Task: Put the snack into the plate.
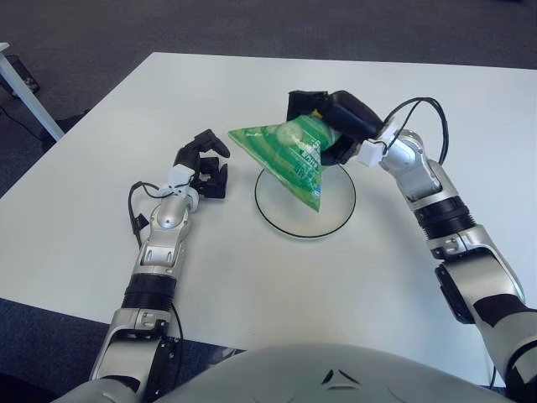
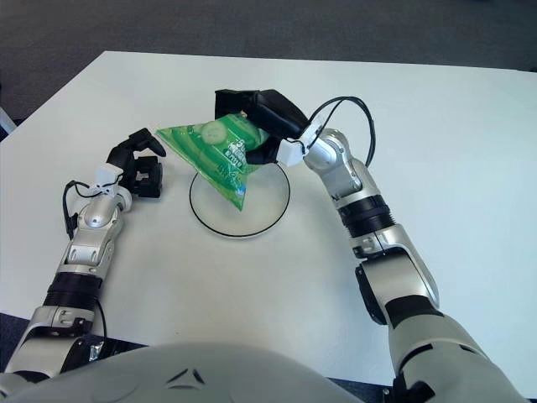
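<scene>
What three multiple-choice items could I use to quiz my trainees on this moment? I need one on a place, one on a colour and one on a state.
1. Where is the snack bag?
A. Flat on the table's left edge
B. Held over the plate, hanging down toward it
C. Under the left robot hand

2. What colour is the bag?
A. Green
B. Red
C. Blue

3. What is the right robot hand doing?
A. Spread open, holding nothing
B. Pressing on the plate's rim
C. Gripping the bag's top end

Answers:
1 B, its lower corner shows against the plate's inside while its top is held in the air.
2 A, the wrapper is green with white print.
3 C, its fingers are closed on the bag. The left robot hand shows to the left of the plate over the table, holding nothing.
</scene>
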{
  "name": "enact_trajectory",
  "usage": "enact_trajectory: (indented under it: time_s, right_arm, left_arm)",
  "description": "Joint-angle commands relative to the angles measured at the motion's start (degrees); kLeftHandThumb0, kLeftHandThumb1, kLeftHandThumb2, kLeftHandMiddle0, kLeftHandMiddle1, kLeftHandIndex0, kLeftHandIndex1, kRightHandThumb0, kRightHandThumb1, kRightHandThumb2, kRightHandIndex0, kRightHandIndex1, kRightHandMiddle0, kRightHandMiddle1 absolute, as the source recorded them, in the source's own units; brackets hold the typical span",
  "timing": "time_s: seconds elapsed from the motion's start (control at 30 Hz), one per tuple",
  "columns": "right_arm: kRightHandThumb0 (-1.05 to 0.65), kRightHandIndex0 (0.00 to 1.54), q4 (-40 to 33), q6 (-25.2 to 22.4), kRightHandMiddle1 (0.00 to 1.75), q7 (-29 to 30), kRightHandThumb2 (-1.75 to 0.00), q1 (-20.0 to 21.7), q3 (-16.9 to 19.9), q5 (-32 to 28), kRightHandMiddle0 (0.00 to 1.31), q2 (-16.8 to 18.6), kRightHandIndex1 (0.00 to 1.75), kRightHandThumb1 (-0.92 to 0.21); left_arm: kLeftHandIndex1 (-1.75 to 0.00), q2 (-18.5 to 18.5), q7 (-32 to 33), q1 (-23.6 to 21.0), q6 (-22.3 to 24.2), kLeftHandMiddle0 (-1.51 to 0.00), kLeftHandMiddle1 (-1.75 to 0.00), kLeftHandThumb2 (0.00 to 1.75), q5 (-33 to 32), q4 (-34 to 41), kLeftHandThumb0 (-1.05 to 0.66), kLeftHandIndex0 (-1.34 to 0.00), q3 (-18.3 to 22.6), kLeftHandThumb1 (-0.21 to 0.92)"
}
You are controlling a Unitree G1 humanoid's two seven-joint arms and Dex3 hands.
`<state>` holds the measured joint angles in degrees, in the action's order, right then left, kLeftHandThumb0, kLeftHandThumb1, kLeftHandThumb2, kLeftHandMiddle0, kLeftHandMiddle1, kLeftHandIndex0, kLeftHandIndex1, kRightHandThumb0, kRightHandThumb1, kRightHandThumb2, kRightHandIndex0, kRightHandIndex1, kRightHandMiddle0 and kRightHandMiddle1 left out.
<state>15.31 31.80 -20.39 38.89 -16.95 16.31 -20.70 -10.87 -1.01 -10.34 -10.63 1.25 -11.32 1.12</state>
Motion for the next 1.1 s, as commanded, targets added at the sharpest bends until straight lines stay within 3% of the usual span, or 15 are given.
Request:
enact_trajectory:
  time_s: [0.0, 0.17, 0.23, 0.47, 0.73, 0.9, 1.07]
  right_arm:
    - [0.00, 0.86, -3.09, -3.78, 1.75, -5.22, -1.66, -1.27, -0.68, -3.46, 0.61, -0.30, 1.69, 0.00]
    - [0.00, 0.82, -6.26, -9.24, 1.75, -11.13, -1.63, -2.69, -0.28, -8.22, 0.58, -0.12, 1.73, -0.04]
    - [0.00, 0.84, -6.95, -10.41, 1.74, -12.56, -1.66, -3.12, -0.06, -9.25, 0.61, -0.11, 1.74, -0.01]
    - [-0.01, 0.83, -8.39, -12.90, 1.56, -15.70, -1.58, -3.80, 0.27, -10.74, 0.68, -0.39, 1.75, -0.04]
    - [-0.01, 0.57, -8.06, -9.77, 1.73, -15.72, -1.41, -3.76, 0.16, -8.48, 0.54, -1.48, 1.75, -0.23]
    - [-0.01, 0.50, -9.54, -13.33, 1.74, -17.70, -1.31, -4.70, 0.33, -10.16, 0.48, -1.92, 1.75, -0.32]
    - [-0.01, 0.41, -9.06, -11.77, 1.73, -19.24, -1.15, -4.81, 0.49, -10.93, 0.39, -2.51, 1.74, -0.45]
  left_arm:
    - [-1.75, 3.22, 0.27, 5.57, -0.50, -1.29, -1.75, 1.47, 0.24, -2.94, -0.53, -0.72, -1.38, 0.19]
    - [-1.75, 3.36, 0.69, 5.73, -0.39, -1.29, -1.75, 1.47, 0.37, -2.44, -0.53, -0.72, -1.34, 0.19]
    - [-1.75, 3.34, 0.79, 5.75, -0.50, -1.29, -1.75, 1.47, 0.50, -2.41, -0.53, -0.72, -1.36, 0.19]
    - [-1.75, 3.08, 0.78, 5.70, -1.21, -1.29, -1.75, 1.47, 1.02, -2.71, -0.53, -0.72, -1.47, 0.19]
    - [-1.75, 3.14, 0.69, 5.70, -1.90, -1.29, -1.75, 1.47, 1.19, -2.90, -0.53, -0.72, -1.32, 0.19]
    - [-1.75, 2.99, 0.40, 5.76, -2.07, -1.29, -1.75, 1.46, 0.98, -2.91, -0.53, -0.71, -1.16, 0.20]
    - [-1.75, 3.01, 0.52, 5.82, -2.01, -1.29, -1.75, 1.46, 1.15, -2.77, -0.53, -0.71, -1.24, 0.20]
